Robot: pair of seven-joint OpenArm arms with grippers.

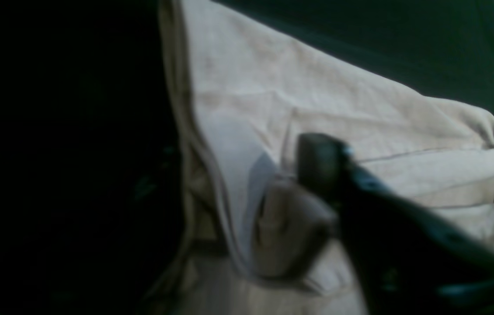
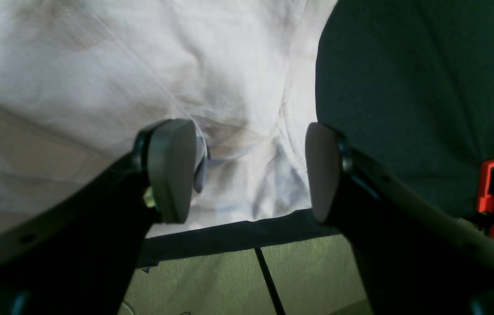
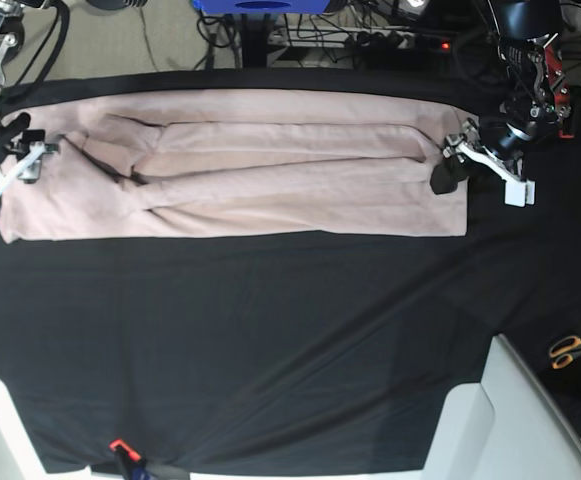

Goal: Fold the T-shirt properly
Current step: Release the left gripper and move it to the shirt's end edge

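We have the T-shirt (image 3: 290,215) in a long, low band across the far part of the black tablecloth (image 3: 270,350), reaching from left to right, with layers folded over one another and bunched creases towards the left end. Our left end effector (image 1: 247,175) is at the right end of the band in the base view, its jaws partly apart with a raised ridge of pink cloth between them; blur and shadow keep us from telling whether the pads press on it. Our right end effector (image 2: 247,173) is over the left end, jaws wide apart, gripping nothing, with fabric under the gap; we cannot tell whether the tips touch it.

We judge the cloth to be light, thin and limp: soft enough to pinch firmly without harm, but with no stiffness to hold its shape. It should sag between two grips, and loose layers could slide over each other. We would take hold at the two short ends, close to the folded edges, and catch every layer in each pinch; a shallow bite may lift only the top ply and pull the stack askew. Matching, gentle tension from both sides should keep the middle from drooping or wrinkling.

As for brands and labels, we find no writing that we can read on the shirt, and no neck label that we can make out.
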